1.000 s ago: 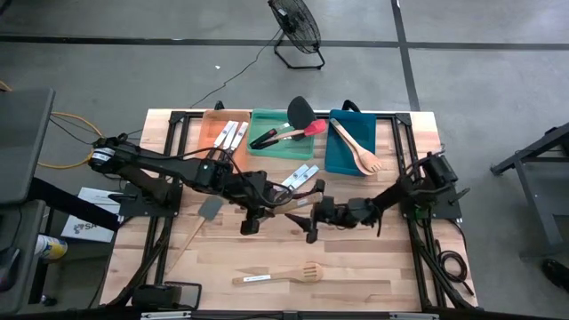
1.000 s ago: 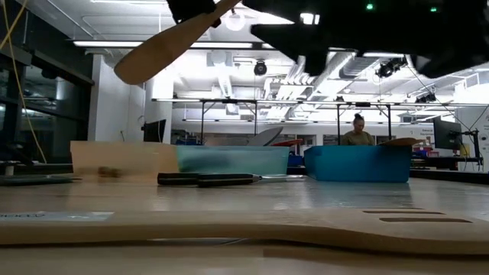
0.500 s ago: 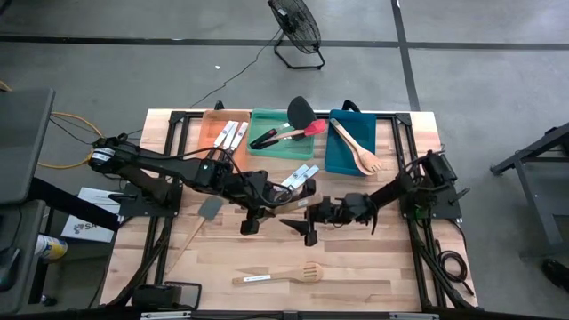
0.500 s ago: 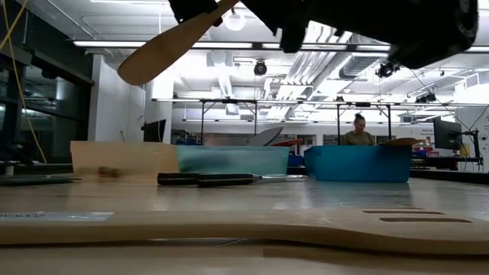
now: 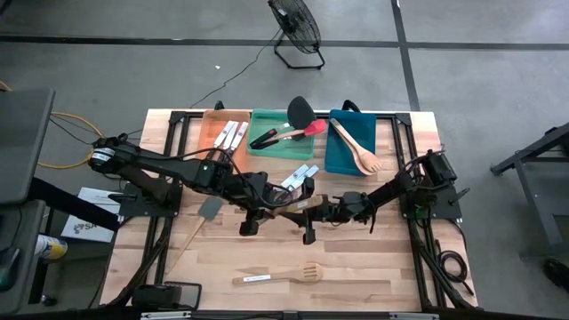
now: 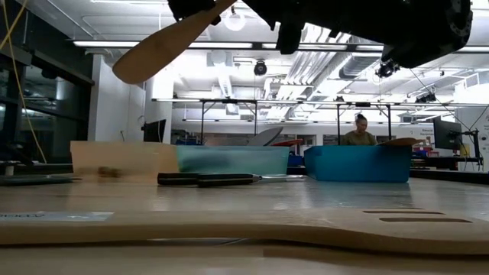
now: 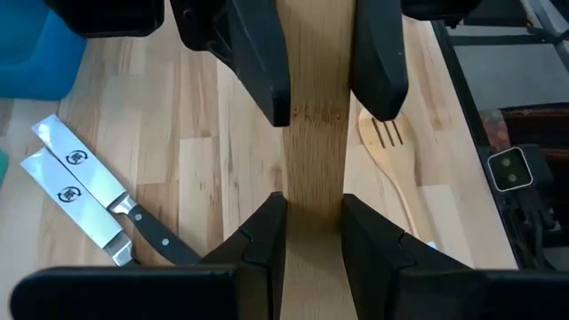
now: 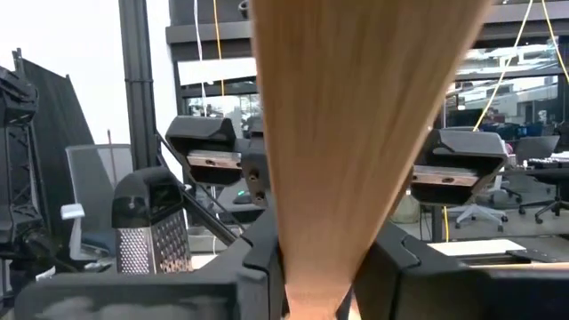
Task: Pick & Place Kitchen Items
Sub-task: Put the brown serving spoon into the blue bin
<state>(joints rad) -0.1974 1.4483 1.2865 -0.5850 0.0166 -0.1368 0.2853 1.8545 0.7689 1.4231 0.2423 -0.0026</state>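
Over the table's middle, a pale wooden utensil (image 5: 292, 210) hangs in the air between my two grippers. My left gripper (image 5: 267, 214) is shut on it from the left and my right gripper (image 5: 311, 212) from the right, fingertips facing each other. The utensil's rounded paddle end (image 6: 157, 52) juts out past the left gripper, tilted down. On the table lie two knives (image 5: 298, 176), a grey spatula (image 5: 211, 209) and a slotted wooden turner (image 5: 277, 276). My left gripper pinches the flat wooden shaft (image 7: 313, 191) by its two narrow edges between its two fingers. The fingers lie along the shaft, slanting down, coming from the table's left. The utensil is lifted clear of the table. My right gripper has the same shaft (image 8: 316, 240) between its two fingers (image 7: 267, 80), one on each narrow edge, just beyond the left fingertips. Its fingers lie along the shaft and come level from the table's right. The wood stays clear of the table.
Along the far edge stand an orange tray (image 5: 212, 124) holding knives, a green tray (image 5: 267, 153) with a red and a black spatula, and a blue tray (image 5: 340, 158) with wooden spoons. A person (image 6: 357, 134) sits in the room beyond. Bare tabletop lies at the near right.
My right gripper has moved toward the table's left, up to the left gripper, and has taken hold of the wooden utensil's free shaft. My left gripper and the utensil have kept their place in the air.
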